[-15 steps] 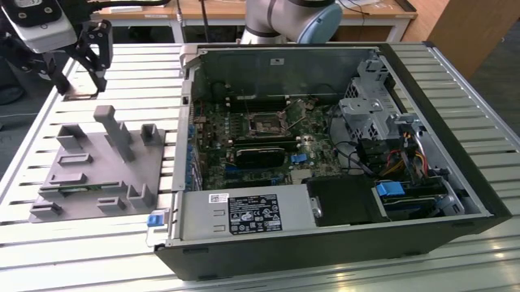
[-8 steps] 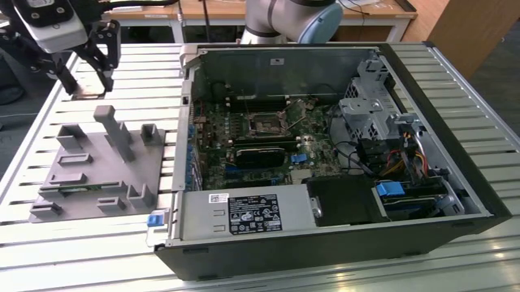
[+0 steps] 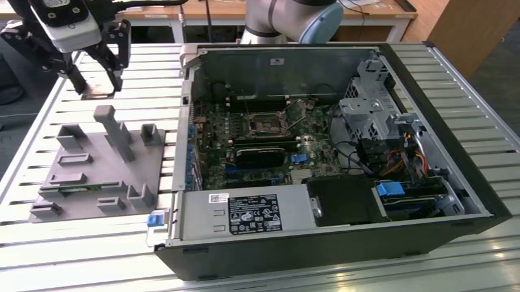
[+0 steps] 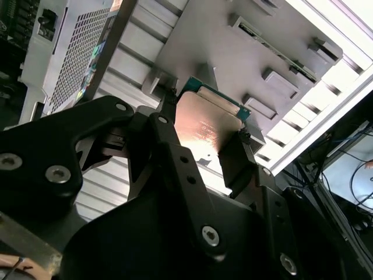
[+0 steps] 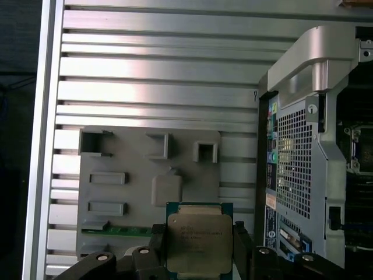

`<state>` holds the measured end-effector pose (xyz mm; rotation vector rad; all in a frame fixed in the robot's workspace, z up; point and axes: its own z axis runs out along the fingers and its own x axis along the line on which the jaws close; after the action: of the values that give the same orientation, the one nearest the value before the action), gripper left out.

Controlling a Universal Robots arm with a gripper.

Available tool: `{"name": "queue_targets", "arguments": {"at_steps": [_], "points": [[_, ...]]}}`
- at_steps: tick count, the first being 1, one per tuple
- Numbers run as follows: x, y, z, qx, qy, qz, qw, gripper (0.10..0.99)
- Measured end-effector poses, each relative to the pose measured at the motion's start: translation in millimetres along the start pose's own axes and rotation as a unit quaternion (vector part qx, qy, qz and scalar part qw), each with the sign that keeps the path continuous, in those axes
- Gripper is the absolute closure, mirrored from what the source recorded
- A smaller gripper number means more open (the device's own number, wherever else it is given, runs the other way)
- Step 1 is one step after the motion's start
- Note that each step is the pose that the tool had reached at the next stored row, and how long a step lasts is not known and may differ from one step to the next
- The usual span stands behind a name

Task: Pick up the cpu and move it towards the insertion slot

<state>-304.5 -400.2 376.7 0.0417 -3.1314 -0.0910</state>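
The cpu (image 5: pixel 198 238), a flat square chip with a silvery top and green edge, sits clamped between the two black fingers of my gripper (image 5: pixel 198 249). In the second wrist view the cpu (image 4: pixel 205 122) shows its shiny face between the same fingers. In the exterior view the gripper (image 3: pixel 97 91) hangs above the slatted table at the far left, behind the grey plastic fixture (image 3: pixel 97 164), with the cpu (image 3: pixel 97 94) in it. The insertion slot (image 3: pixel 264 124), a square socket with a metal frame, lies on the motherboard inside the open computer case, well to the exterior view's right of the gripper.
The open computer case (image 3: pixel 455 152) fills the middle and right of the slatted table (image 3: pixel 49 103); its side wall (image 3: pixel 185 91) stands between gripper and socket. The fixture has upright posts (image 3: pixel 114 131) and holds a thin green memory stick (image 5: pixel 116 231). A power supply (image 3: pixel 243 214) sits at the case's near end.
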Motion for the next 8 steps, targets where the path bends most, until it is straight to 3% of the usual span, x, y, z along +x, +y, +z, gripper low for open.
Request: {"name": "queue_targets", "arguments": {"at_steps": [8], "points": [[-9.4, -0.2, -0.1, 0.0000, 0.0000, 0.000, 1.0000, 0.545]]}}
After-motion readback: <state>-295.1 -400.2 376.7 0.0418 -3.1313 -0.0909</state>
